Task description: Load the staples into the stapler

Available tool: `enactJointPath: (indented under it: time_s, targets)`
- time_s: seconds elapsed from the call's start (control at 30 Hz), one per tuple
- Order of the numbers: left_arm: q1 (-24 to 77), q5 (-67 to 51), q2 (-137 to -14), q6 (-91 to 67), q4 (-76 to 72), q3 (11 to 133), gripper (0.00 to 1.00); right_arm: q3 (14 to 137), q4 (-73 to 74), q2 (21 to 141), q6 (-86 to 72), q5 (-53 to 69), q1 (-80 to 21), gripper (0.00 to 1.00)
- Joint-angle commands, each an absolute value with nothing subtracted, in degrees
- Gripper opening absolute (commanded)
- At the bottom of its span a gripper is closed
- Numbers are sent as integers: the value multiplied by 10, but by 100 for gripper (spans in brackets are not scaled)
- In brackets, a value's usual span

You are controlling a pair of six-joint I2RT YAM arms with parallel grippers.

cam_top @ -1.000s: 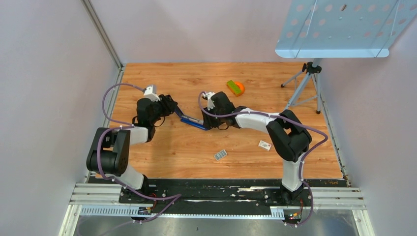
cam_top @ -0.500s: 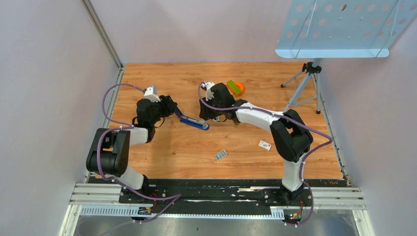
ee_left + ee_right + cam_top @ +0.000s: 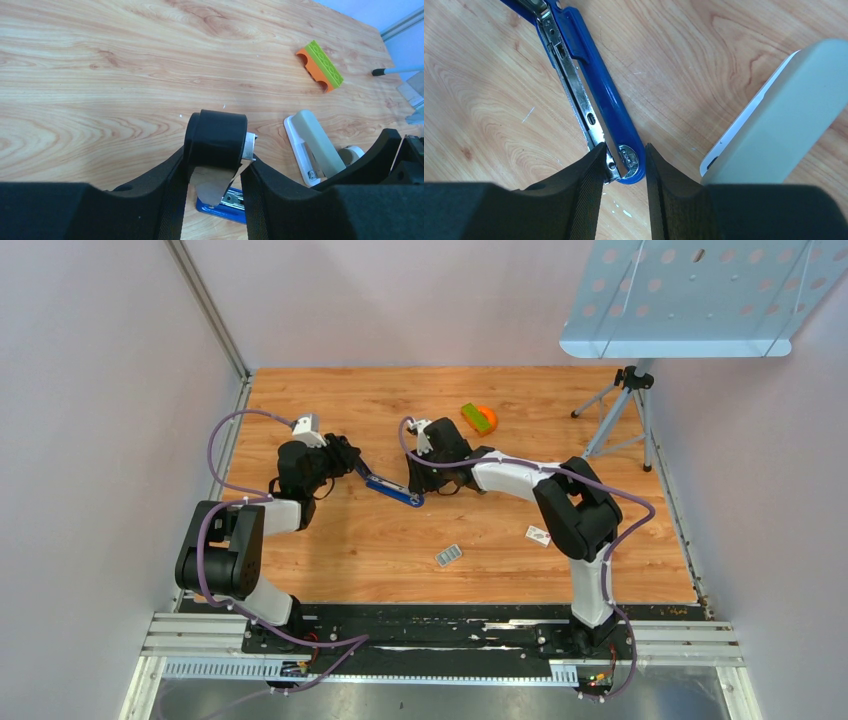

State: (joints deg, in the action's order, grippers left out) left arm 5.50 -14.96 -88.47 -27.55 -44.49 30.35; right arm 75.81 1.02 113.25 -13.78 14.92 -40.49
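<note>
Pale walls are closing in a wooden table [image 3: 330,570], with a blue perforated music stand [image 3: 690,300] leaning over its 2 o'clock corner. Near the table's middle, a blue stapler [image 3: 396,491] is lying hinged open, its metal rail showing. The left gripper [image 3: 216,165] is clamping the stapler's black raised rear end between its fingers at a middling width. The right gripper [image 3: 623,165] is sitting narrow, its fingers straddling the front tip of the blue base; whether they are pressing on it I cannot tell. The staples [image 3: 449,556] are lying loose on the wood, apart from the stapler at its 5 o'clock. A white card [image 3: 539,535] is lying at their 2 o'clock. An orange and green block [image 3: 478,418] is resting near 12 o'clock, and a white stapler [image 3: 312,145] is lying under the right arm.
</note>
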Motion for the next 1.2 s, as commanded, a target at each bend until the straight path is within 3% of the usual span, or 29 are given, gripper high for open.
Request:
enactJointPath:
  time_s: [0.0, 0.4, 0.73, 1.17]
  targets:
    - [60, -139, -868, -261, -467, 307, 45, 765, 15, 1147, -141, 146, -399, 37]
    - [80, -134, -844, -254, -428, 314, 48, 757, 11, 1151, -131, 141, -401, 30]
    - [112, -113, -812, -233, -380, 312, 56, 749, 12, 1155, -125, 137, -402, 29]
    - [165, -102, -800, -229, -363, 301, 58, 742, 9, 1164, -122, 136, -401, 29]
